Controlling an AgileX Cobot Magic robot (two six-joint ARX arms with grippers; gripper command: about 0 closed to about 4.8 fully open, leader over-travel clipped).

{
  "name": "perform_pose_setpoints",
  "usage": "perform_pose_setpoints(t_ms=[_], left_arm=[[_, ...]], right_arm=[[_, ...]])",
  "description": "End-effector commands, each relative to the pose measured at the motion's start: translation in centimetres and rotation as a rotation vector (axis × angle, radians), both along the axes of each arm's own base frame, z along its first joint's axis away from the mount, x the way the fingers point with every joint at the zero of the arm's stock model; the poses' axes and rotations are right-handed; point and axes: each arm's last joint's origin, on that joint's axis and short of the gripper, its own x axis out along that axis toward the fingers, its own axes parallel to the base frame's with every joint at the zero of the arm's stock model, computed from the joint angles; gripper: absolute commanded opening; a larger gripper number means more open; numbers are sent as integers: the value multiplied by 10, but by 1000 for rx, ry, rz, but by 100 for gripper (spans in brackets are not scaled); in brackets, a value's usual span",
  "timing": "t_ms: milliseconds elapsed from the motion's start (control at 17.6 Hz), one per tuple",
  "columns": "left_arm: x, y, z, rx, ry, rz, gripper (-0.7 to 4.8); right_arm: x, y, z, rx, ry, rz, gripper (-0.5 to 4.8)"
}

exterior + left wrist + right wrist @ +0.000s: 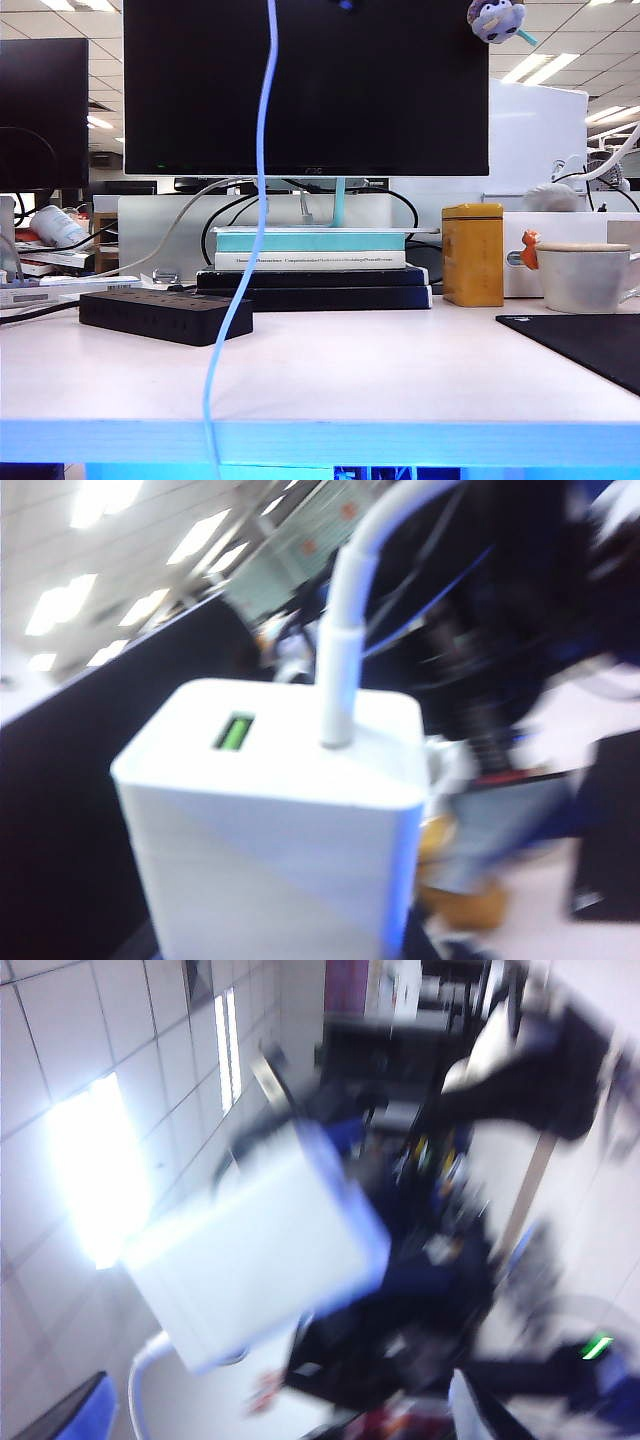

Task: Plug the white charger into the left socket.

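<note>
Counts first: one white charger (280, 820), one white cable (258, 180), one black power strip (165, 315), one large monitor (305, 85), a stack of four books (315, 265), one yellow tin (472, 255), one white mug (585, 275), one black mat (590, 350), one small plush toy (497, 18) at the monitor's right edge. No arm shows in the exterior view.

Charger: fills the left wrist view, close to the lens and off the table. Its upper face has two ports. One is an empty green port (234, 731); the other takes the cable, which rises and curves away. Prongs not visible. In the exterior view the cable drops from the top edge, passes in front of the monitor and the strip, and runs past the table's front edge.

Left gripper: fingers mostly hidden by the charger's body. The charger sits right where the jaws would be, and they clamp it.

Right gripper (270, 1430): view badly blurred. Two bluish shapes at the near corners stand far apart with nothing between them, so the jaws read as spread wide and empty. The charger hangs ahead of this gripper, apart from it, against a dark smeared mass.

Left socket (115, 297): on the strip's top face near its left end, seen almost edge-on, so the opening is hard to make out. The strip lies on the table's left side, touching neither gripper.
</note>
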Motion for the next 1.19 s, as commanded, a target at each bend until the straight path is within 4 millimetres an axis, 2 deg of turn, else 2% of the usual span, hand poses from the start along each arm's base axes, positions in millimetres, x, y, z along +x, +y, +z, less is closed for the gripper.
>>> perform_pose_setpoints(t_ms=[57,227,453,567,680,793,1190], left_arm=[[-4,-1,4,-46,61,-107,169],[-7,-2,3,-95,230,-252,169],[-10,-3,3,-169,492,-376,169],[-9,-3,3,-217,596,-378,169],[-8,-3,3,-239,619,-361,166],[-7,-3,2,-246,638,-362,146],[-8,-4,1,-250,722,-407,142]], right_arm=[[5,-18,6,46,-218,-79,436],[6,-34,14,119,-433,-172,436],[-7,-36,25,221,-669,-196,421],[-15,-29,28,266,-826,-191,422],[-19,-23,28,296,-913,-194,423],[-21,-13,27,310,-947,-182,422],[-30,23,21,345,-1007,-202,422]])
